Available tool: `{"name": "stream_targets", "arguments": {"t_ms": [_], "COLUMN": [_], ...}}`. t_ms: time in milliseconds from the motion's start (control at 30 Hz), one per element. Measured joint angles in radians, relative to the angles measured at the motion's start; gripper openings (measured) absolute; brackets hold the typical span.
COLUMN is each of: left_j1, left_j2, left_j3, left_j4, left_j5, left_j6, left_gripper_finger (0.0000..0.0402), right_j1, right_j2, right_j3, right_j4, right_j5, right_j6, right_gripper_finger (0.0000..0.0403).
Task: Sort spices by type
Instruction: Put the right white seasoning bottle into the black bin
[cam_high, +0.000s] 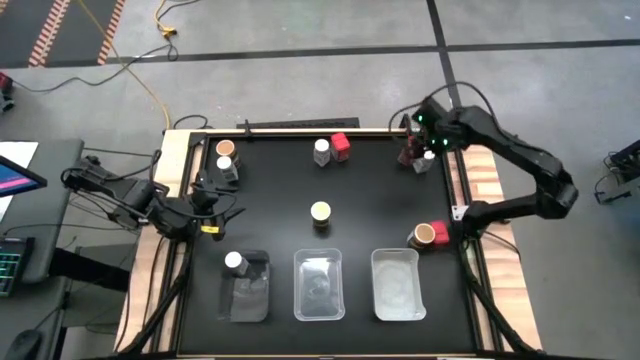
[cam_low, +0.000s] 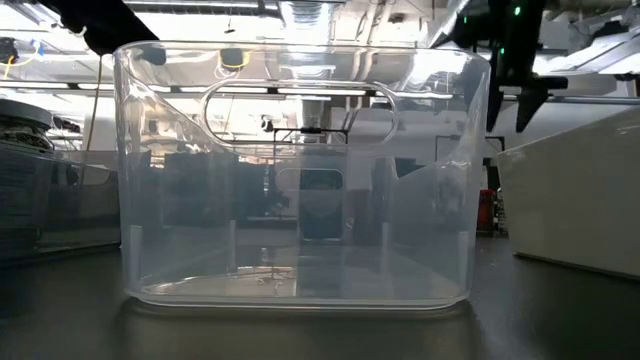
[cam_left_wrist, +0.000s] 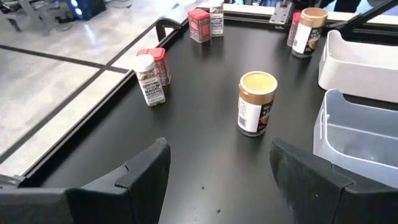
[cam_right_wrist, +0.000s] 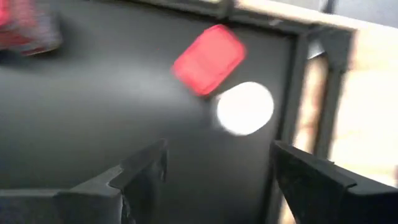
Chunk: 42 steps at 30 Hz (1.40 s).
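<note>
I've got the right gripper (cam_right_wrist: 217, 171) above the red-capped jar (cam_right_wrist: 208, 59) and white-capped jar (cam_right_wrist: 245, 107), jaws parted, holding nothing; left gripper (cam_left_wrist: 217, 177) jaws parted, empty too.

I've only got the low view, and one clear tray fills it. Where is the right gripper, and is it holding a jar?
Observer: The right gripper is at the table's right corner, on the side away from the trays. It is open and empty above a red-capped jar and a corner white-capped jar that stand side by side.
Operator: Is anything sorted yet?
Observer: One lone white-capped jar stands in the left tray. The middle tray and right tray look empty.
Operator: And the left gripper?
Observer: The left gripper is open and empty near the table's left edge, facing the yellow-lidded jar at the centre.
</note>
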Motion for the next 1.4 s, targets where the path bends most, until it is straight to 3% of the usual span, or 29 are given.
{"name": "stream_targets", "arguments": {"t_ms": [100,267,800,1400], "left_j1": [0.0,0.0,0.0,0.0], "left_j2": [0.0,0.0,0.003,0.003], "left_j3": [0.0,0.0,0.0,0.0], "left_j4": [0.0,-0.001,-0.001,-0.001], "left_j5": [0.0,0.0,0.0,0.0], "left_j6": [0.0,-0.001,0.03,0.026], "left_gripper_finger": [0.0263,0.0263,0.0263,0.0263], "right_j1": [-0.088,-0.203,-0.225,-0.224], "right_j2": [0.029,0.086,0.119,0.302], "right_j3": [-0.001,-0.001,-0.018,-0.018], "right_j4": [0.006,0.037,0.119,0.05], "right_j5": [-0.004,-0.099,-0.129,-0.09], "right_j6": [-0.085,-0.204,-0.26,-0.25], "right_gripper_finger": [0.0311,0.0311,0.031,0.031]}}
